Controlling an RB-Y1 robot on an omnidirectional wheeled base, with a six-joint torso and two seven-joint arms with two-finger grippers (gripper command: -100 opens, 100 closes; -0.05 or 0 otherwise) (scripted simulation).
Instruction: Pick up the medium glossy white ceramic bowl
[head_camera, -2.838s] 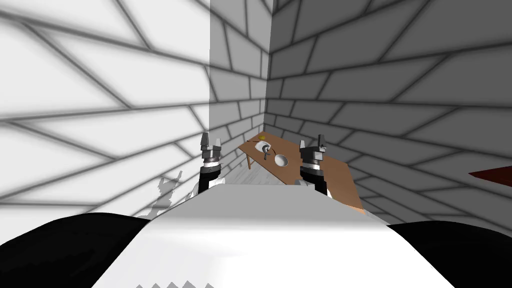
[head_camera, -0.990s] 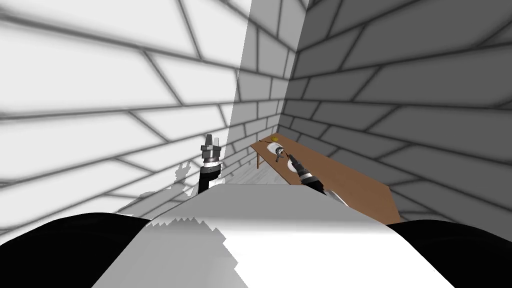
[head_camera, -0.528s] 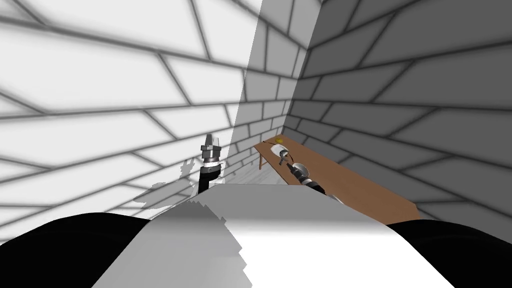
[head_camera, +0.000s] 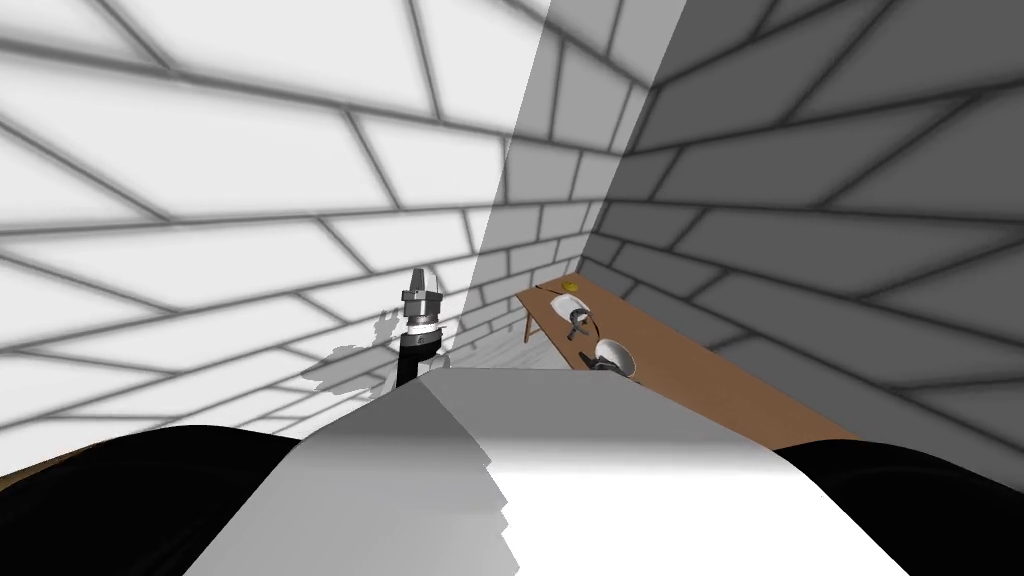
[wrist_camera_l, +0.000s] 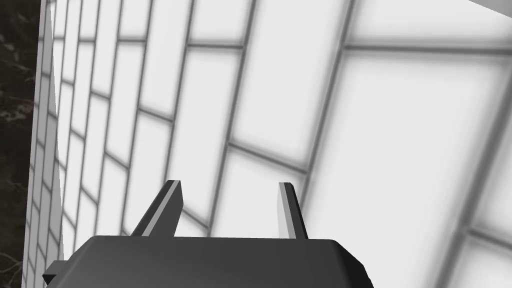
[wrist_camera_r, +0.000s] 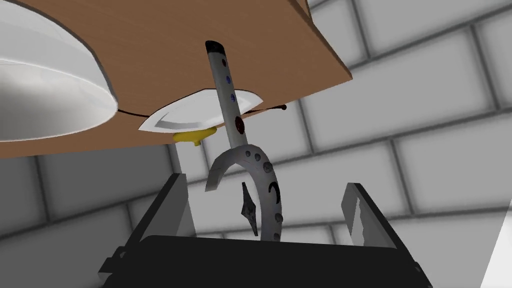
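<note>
A glossy white bowl sits on the near part of a brown table. In the right wrist view the bowl lies off to one side, outside the fingers. My right gripper is open close to the table, and a grey hooked tool stands in line with the gap between its fingers. Out to the left, well away from the table, my left gripper is raised and faces the brick wall. It stands open with nothing in it.
Beyond the bowl lie a white plate, the grey tool and a small yellow object. Brick walls meet in a corner behind the table. The table's far leg stands near the wall.
My right arm has come down from its raised pose and reached out to the table by the bowl. My head view has swung, shifting the table. The left arm has kept its pose.
</note>
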